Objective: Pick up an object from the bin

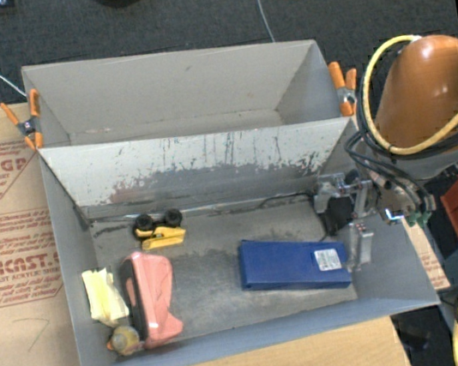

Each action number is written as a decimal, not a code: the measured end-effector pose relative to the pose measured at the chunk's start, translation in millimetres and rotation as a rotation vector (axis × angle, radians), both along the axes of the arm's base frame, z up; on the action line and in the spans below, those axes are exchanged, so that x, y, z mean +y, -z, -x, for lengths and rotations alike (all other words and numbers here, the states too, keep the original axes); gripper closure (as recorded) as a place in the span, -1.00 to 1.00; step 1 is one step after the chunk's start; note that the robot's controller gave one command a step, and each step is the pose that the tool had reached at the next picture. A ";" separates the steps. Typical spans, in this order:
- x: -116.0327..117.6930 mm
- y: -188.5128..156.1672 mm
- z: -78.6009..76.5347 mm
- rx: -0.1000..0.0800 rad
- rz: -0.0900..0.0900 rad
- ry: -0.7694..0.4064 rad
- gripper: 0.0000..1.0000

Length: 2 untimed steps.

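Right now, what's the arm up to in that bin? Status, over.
Gripper at right end of bin, beside labelled end of blue box. Box lying flat. Yellow toy vehicle and pink-and-black item far left, not in the way.

The bin [206, 151] held one blue box [291, 265], one yellow toy car [160, 230], one pink pouch [154, 296], one pale yellow cloth [103, 296] and one small brown ball [123, 340].

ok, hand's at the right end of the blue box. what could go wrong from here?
1. The hand sits at the labelled right end of the blue box, far off centre. Lifted from there, the flat box may well tilt or slip out.
2. The hand is close to the bin's sloping right wall, so a small sideways move could scrape it.
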<state>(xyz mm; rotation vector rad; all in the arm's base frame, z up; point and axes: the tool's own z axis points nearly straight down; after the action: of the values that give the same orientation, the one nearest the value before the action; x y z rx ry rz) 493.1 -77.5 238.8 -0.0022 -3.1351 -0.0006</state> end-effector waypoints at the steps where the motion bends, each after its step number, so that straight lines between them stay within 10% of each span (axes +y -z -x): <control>1: 0.6 -4.5 -1.5 -0.008 0.001 -0.002 -1.00; 2: 33.1 113.5 -0.8 -0.006 0.000 0.164 -1.00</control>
<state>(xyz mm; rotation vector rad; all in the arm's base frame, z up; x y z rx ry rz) 493.9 -44.5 125.2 -0.2594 -3.1305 -0.0017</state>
